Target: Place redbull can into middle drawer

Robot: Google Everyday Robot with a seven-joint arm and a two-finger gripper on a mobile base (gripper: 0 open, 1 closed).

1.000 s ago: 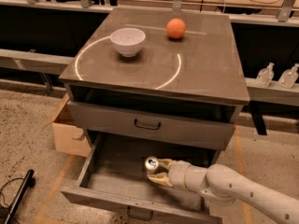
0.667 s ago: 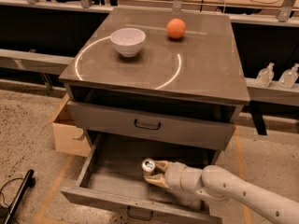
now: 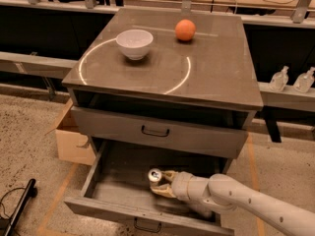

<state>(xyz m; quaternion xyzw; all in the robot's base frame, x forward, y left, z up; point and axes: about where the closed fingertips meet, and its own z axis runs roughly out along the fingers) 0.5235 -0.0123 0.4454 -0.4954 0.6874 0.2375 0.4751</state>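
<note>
Slightly toward nine o'clock, the redbull can (image 3: pixel 155 175) is being lowered inside the open middle drawer (image 3: pixel 108 206), being clasped by the gripper (image 3: pixel 161 182) at its four o'clock; release is likely being neared.

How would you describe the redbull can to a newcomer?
On the grey cabinet, look in the open middle drawer, where the gripper reaches. The redbull can is clamped in its fingers: slim, silver top, unlike the bowl and orange above.
</note>
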